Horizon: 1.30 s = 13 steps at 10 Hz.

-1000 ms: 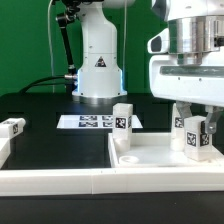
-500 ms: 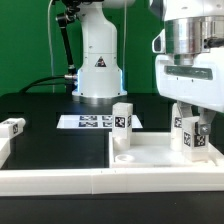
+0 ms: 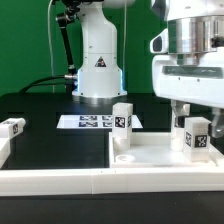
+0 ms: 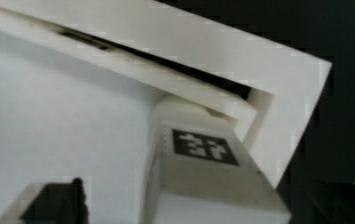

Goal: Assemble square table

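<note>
The claw [image 3: 195, 119] has sprung apart; the tagged white leg [image 3: 197, 138] stands upright on the slab [image 3: 150, 158].

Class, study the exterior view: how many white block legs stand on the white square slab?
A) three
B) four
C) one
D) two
A: on the slab, one leg stands near a corner and two more legs stand at the exterior view's right. The fourth leg sits off the slab, at the exterior view's far left.
</note>
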Motion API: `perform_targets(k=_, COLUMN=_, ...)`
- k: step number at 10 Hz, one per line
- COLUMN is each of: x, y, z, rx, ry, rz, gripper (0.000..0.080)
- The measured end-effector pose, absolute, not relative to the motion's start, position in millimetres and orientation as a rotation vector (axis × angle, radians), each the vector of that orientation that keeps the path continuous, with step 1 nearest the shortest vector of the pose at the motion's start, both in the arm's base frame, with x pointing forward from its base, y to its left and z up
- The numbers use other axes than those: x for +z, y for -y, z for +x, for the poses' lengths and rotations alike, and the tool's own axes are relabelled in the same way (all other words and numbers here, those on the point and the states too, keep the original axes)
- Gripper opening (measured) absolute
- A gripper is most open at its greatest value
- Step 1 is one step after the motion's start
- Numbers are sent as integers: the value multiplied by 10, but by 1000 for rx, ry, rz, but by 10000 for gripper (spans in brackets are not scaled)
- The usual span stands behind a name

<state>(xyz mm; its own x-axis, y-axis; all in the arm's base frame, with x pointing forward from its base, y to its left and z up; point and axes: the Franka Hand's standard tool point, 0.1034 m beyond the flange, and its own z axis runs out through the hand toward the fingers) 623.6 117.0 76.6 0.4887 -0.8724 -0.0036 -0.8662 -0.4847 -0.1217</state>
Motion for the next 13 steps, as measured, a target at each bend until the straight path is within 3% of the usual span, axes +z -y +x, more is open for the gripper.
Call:
perform_targets(k=6, x=733, y=-1173, z=6226, rx=-187, ry=-716, rz=-2975, gripper=648)
perform_targets(k=13, x=749, y=-1100, z=6246, rx=-214, ry=-88, rz=-3098, gripper=648)
